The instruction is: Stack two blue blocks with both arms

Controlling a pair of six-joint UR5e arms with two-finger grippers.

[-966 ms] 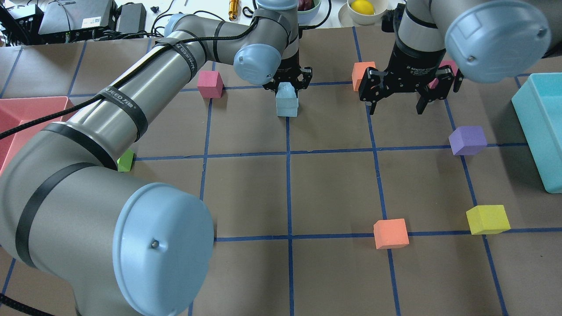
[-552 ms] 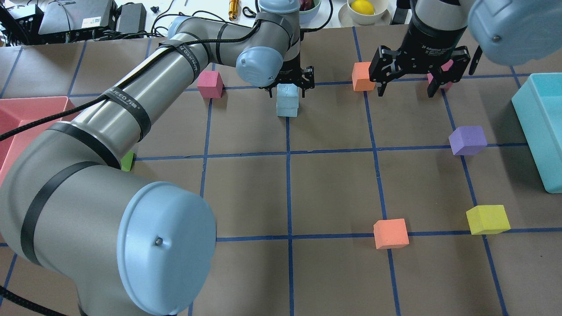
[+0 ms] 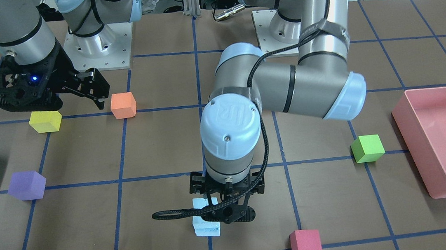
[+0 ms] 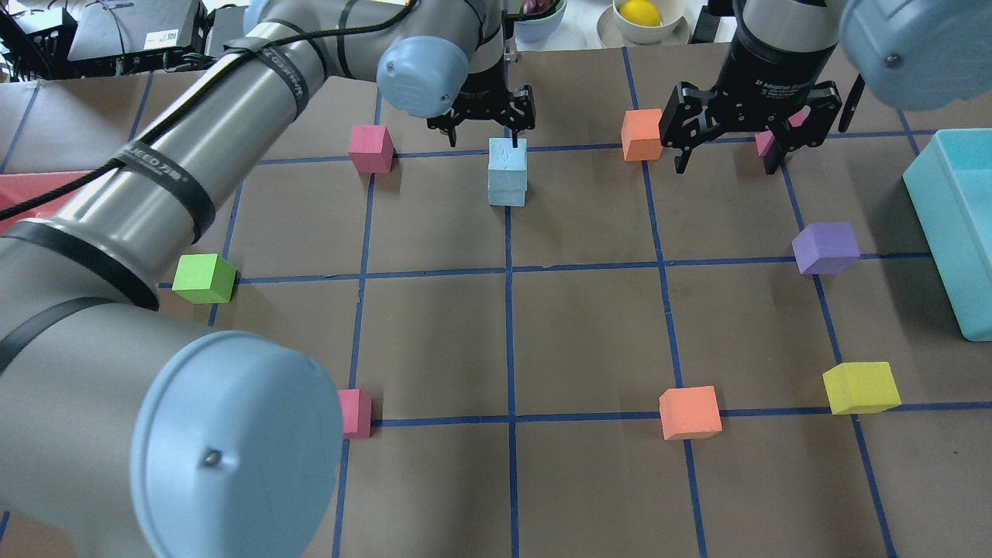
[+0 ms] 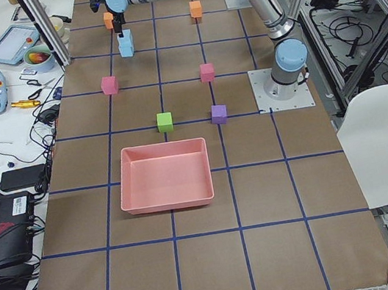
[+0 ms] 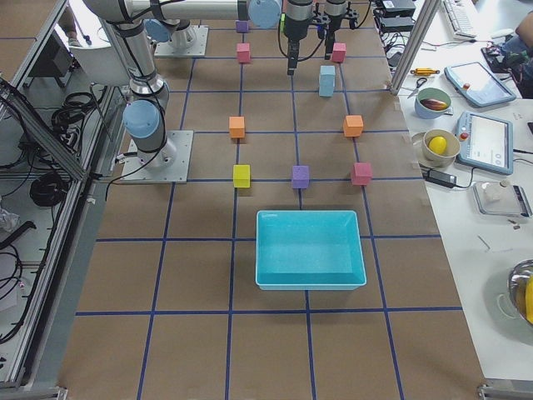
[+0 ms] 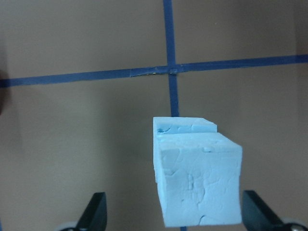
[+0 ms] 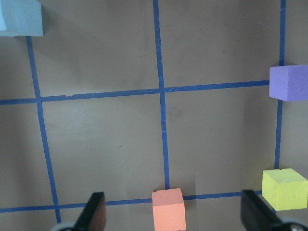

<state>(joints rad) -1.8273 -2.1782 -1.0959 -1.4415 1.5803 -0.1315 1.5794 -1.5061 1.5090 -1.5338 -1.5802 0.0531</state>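
The two blue blocks [image 4: 508, 172] stand stacked one on the other on a tape line at the far middle of the table. The stack also shows in the front-facing view [image 3: 205, 227] and in the left wrist view [image 7: 197, 178]. My left gripper [image 4: 482, 138] is open and empty. It hangs just above and behind the stack, clear of it, and its fingertips [image 7: 95, 211] stand wide apart. My right gripper [image 4: 728, 155] is open and empty, raised over the far right of the table near an orange cube [image 4: 642, 134].
Loose cubes lie around: pink [image 4: 370, 147], green [image 4: 204, 278], pink [image 4: 354, 412], orange [image 4: 690, 412], yellow [image 4: 860, 387], purple [image 4: 826, 248]. A teal bin [image 4: 957, 225] stands at the right edge and a pink bin [image 3: 404, 131] on the left side.
My left gripper has let go of the top blue block and risen up and back from the stack. The right gripper has drawn back and up, still open.
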